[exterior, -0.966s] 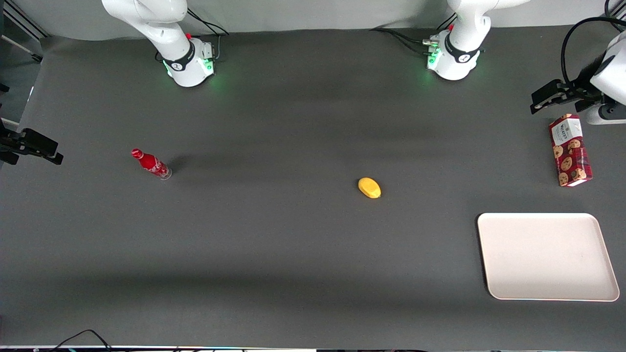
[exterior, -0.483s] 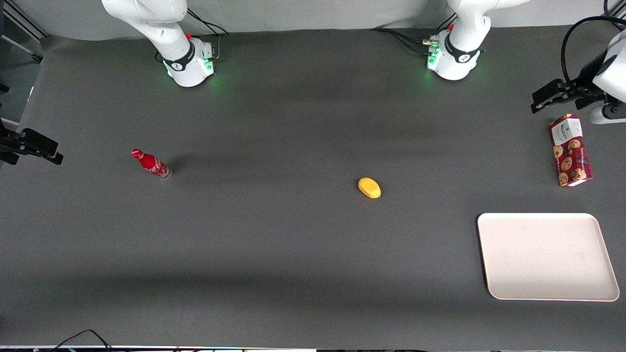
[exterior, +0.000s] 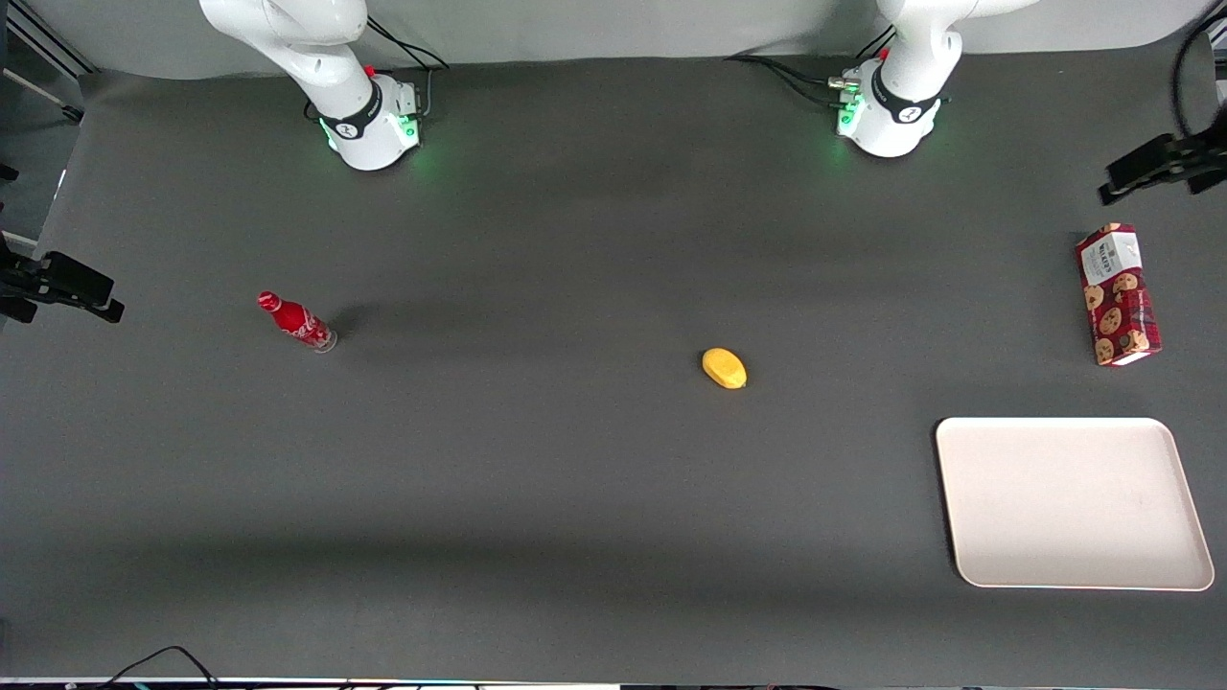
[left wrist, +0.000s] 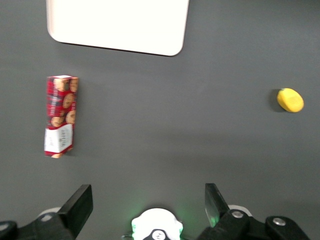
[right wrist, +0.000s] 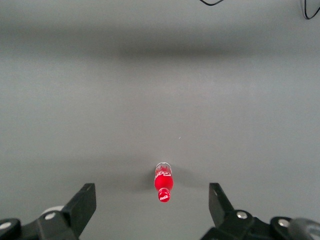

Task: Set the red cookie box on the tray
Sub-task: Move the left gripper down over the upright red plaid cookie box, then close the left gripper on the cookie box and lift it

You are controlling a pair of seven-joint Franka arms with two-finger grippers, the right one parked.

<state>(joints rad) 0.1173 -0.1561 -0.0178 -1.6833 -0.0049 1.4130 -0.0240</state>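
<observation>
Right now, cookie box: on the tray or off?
Off. The red cookie box lies flat on the table, apart from the bare tray. Gripper open, high above the table, holding nothing.

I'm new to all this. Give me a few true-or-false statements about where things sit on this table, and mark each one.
1. The red cookie box lies on the tray. False: it lies on the table, apart from the tray and farther from the front camera.
2. The gripper is open and holds nothing. True.
3. The yellow object sits inside the tray. False: it rests on the bare table, toward the middle.
4. The small red bottle is toward the parked arm's end of the table. True.
5. The gripper is clamped on the cookie box. False: it is high, apart from the box.
</observation>
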